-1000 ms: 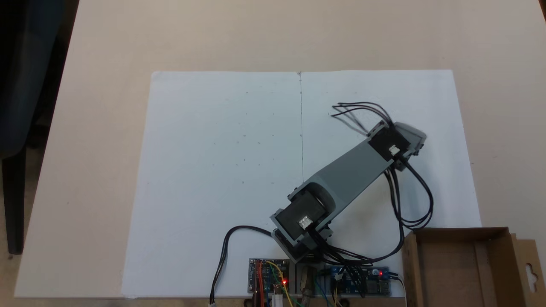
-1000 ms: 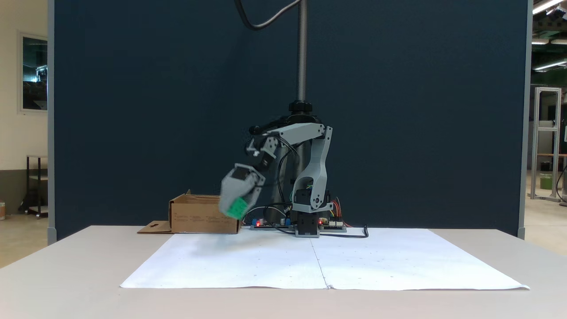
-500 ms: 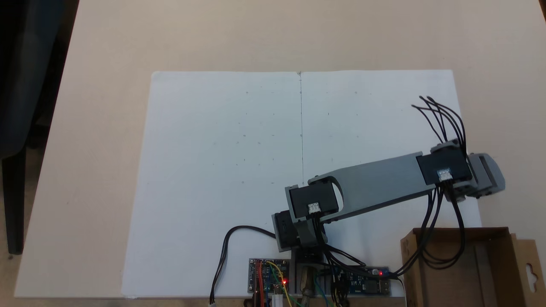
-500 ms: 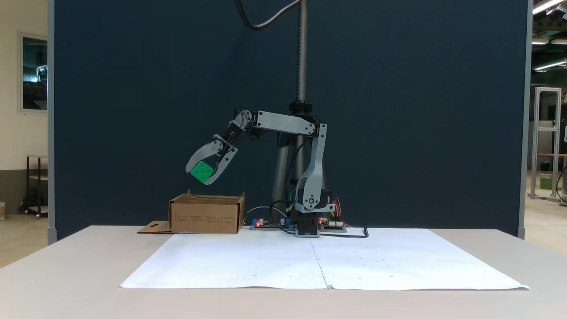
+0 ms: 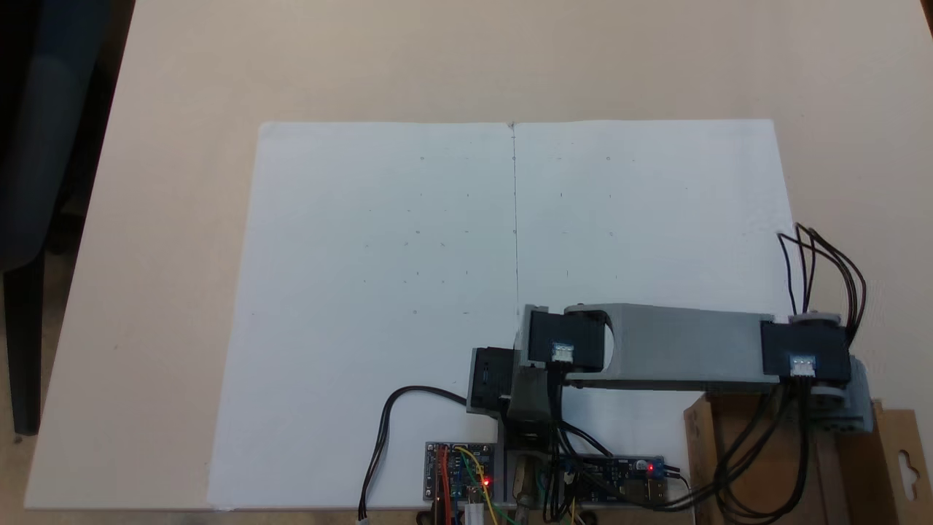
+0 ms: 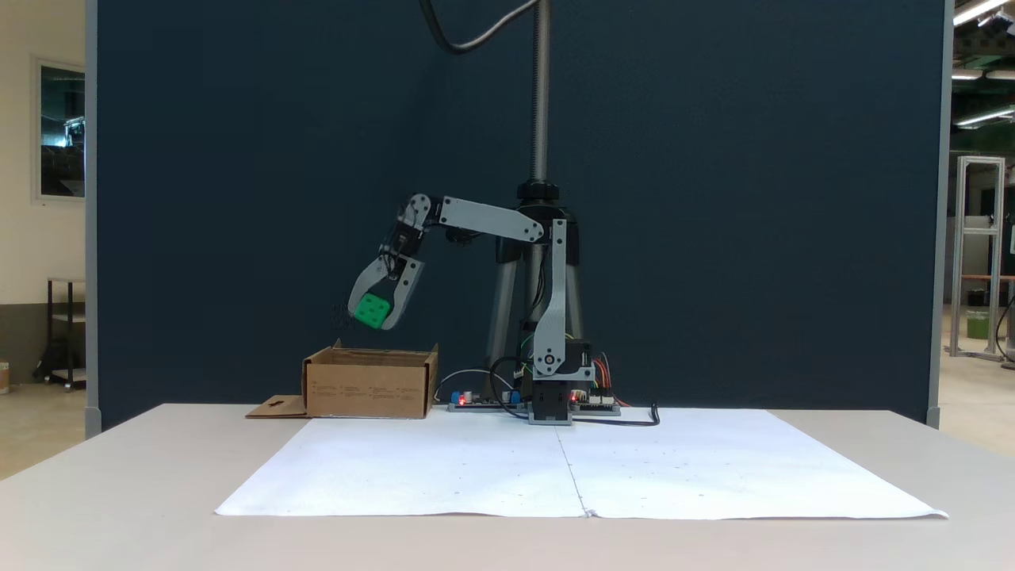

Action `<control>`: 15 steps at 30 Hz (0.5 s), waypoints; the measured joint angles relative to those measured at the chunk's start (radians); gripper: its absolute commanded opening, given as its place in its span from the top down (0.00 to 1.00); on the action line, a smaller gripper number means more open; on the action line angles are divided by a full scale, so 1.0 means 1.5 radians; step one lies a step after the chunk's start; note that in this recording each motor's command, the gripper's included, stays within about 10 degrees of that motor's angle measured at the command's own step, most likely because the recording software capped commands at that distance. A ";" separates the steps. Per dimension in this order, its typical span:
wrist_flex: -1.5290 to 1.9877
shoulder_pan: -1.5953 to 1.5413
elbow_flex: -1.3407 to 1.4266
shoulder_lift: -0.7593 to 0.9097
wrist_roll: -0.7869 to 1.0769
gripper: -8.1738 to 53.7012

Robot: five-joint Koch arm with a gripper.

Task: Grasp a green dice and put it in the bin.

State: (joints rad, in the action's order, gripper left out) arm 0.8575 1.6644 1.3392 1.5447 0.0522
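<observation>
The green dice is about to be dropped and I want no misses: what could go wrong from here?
1. The green dice hangs well above the bin in the pincer; released from there, it may bounce over the low walls.
2. In the view from above, black cables dangle over the bin and might snag its rim.

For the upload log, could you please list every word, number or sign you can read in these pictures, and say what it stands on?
No text can be read.
Box: faint rows of print on its front wall, too small to read.
Green dice, held in the claw above the box: dark pips, count unclear.
Circuit boards at the arm's base: markings too small.
White paper: small dots, no writing.
</observation>
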 measured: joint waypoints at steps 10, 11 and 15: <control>0.003 0.091 0.000 -0.048 0.000 0.67; 0.003 0.094 0.001 -0.048 0.001 0.67; 0.009 0.096 0.001 -0.051 0.001 0.67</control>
State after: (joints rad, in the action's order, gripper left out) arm 0.8713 1.8086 1.3407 1.4680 0.0537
